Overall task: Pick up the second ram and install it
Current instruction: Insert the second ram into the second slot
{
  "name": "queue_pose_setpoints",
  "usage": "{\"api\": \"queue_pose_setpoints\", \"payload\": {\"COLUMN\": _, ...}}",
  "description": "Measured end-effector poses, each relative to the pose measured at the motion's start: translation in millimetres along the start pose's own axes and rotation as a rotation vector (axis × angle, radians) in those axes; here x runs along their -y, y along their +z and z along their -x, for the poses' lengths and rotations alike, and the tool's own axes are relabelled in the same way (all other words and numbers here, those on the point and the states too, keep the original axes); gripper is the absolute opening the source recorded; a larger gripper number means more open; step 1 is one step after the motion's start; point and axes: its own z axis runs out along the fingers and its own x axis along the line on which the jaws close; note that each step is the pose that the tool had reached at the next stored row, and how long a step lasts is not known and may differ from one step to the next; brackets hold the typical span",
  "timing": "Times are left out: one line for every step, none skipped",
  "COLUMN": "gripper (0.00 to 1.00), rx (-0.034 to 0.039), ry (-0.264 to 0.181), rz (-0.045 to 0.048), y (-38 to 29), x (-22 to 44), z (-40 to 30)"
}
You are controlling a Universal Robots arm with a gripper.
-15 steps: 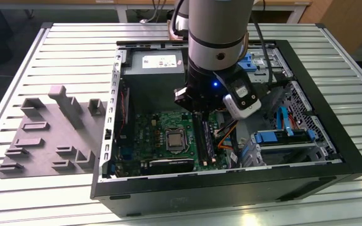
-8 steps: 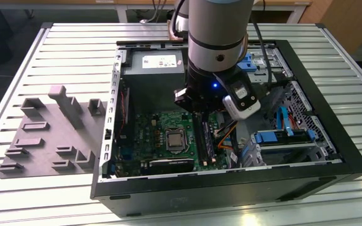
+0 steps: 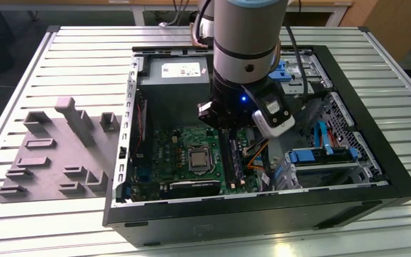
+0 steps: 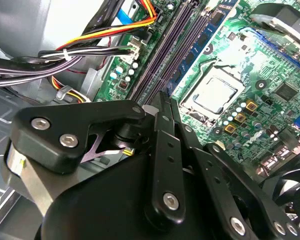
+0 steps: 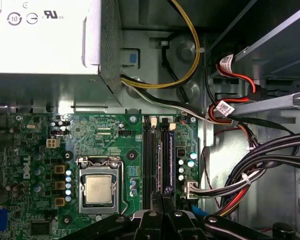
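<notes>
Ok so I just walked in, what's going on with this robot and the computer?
A robot arm's claw hangs low inside an open computer case on a slatted table, right over the memory slots of the green motherboard, next to the processor. A ram stick with chips stands in the slot in line with the claw; whether the claw grips it, or whether it is fully seated, I cannot tell. Grey holder blocks sit outside the case, on the exterior view's left.
</notes>
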Motion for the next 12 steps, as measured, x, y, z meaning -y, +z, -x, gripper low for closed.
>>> {"api": "queue_pose_setpoints", "payload": {"gripper": 0.11, "rx": 0.0, "ry": 0.0, "rz": 0.0, "y": 0.4, "x": 0.0, "z": -0.1}}
{"api": "queue_pose_setpoints", "payload": {"gripper": 0.11, "rx": 0.0, "ry": 0.0, "rz": 0.0, "y": 0.9, "x": 0.0, "z": 0.0}}
{"api": "queue_pose_setpoints", "payload": {"gripper": 0.11, "rx": 0.0, "ry": 0.0, "rz": 0.0, "y": 1.3, "x": 0.1, "z": -0.1}}
{"api": "queue_pose_setpoints", "payload": {"gripper": 0.11, "rx": 0.0, "ry": 0.0, "rz": 0.0, "y": 1.8, "x": 0.1, "z": -0.1}}
{"api": "queue_pose_setpoints", "payload": {"gripper": 0.11, "rx": 0.0001, "ry": 0.0, "rz": 0.0, "y": 2.2, "x": 0.1, "z": -0.1}}
{"api": "queue_pose_setpoints", "payload": {"gripper": 0.11, "rx": 0.0, "ry": 0.0, "rz": 0.0, "y": 2.7, "x": 0.1, "z": -0.2}}
{"api": "queue_pose_setpoints", "payload": {"gripper": 0.11, "rx": 0.0, "ry": 0.001, "rz": 0.0, "y": 3.2, "x": 0.2, "z": -0.2}}
{"api": "queue_pose_setpoints", "payload": {"gripper": 0.11, "rx": 0.0001, "ry": 0.001, "rz": 0.0, "y": 3.7, "x": 0.2, "z": -0.2}}
{"api": "queue_pose_setpoints", "payload": {"gripper": 0.11, "rx": 0.0, "ry": 0.001, "rz": -0.0002, "y": 4.0, "x": 0.2, "z": -0.3}}
{"api": "queue_pose_setpoints", "payload": {"gripper": 0.11, "rx": 0.0, "ry": 0.001, "rz": -0.0001, "y": 4.5, "x": 0.2, "z": -0.3}}
{"api": "queue_pose_setpoints", "payload": {"gripper": 0.11, "rx": 0.0001, "ry": 0.001, "rz": 0.0, "y": 5.0, "x": 0.2, "z": -0.3}}
{"api": "queue_pose_setpoints", "payload": {"gripper": 0.11, "rx": 0.0001, "ry": 0.001, "rz": 0.0001, "y": 5.5, "x": 0.2, "z": -0.4}}
